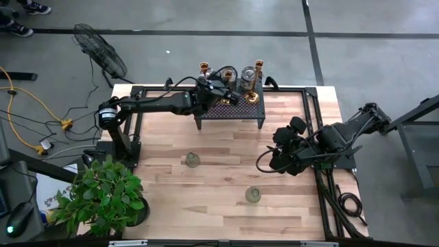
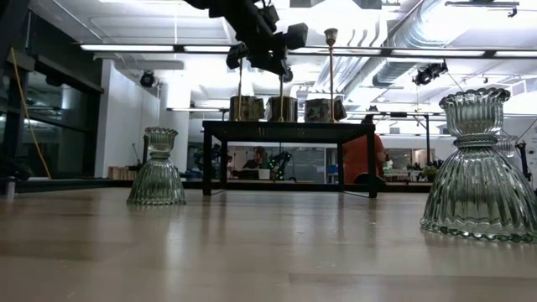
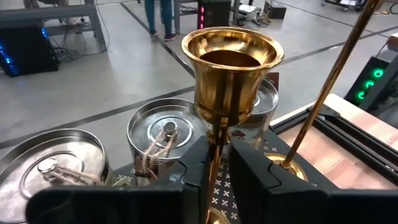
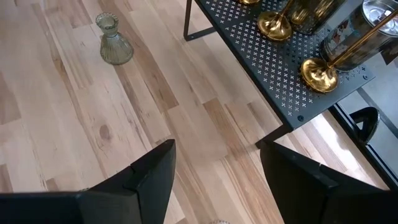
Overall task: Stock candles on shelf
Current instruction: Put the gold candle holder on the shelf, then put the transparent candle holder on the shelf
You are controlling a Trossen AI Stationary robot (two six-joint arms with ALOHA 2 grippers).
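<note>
The black mesh shelf [image 1: 230,110] stands at the table's far middle. On it stand brass candlesticks [image 1: 204,67] [image 1: 258,66] and metal-lidded jar candles [image 1: 247,74]. My left gripper [image 1: 223,90] is above the shelf, shut on a short brass candlestick [image 3: 230,68]. Behind it are three jar candles [image 3: 165,134] [image 3: 56,168], and a tall candlestick's stem [image 3: 323,93] rises beside it. My right gripper [image 1: 278,154] is open and empty over the table to the right of the shelf, and its wrist view [image 4: 217,174] shows bare wood between the fingers. My left gripper pinches the short candlestick's thin stem [image 3: 214,158] between its two fingers [image 3: 189,177], just below the flared cup. The fingers come level from the near left and lie across the stem. The candlestick is upright; its base shows at the picture's bottom edge, just over the mesh.
Two ribbed clear glass holders [image 1: 193,160] [image 1: 253,195] stand on the wooden table in front of the shelf. A green potted plant [image 1: 103,195] sits at the near left corner. Black frame rails [image 1: 312,123] run along the table's sides. A fan [image 1: 99,48] stands beyond the far left corner.
</note>
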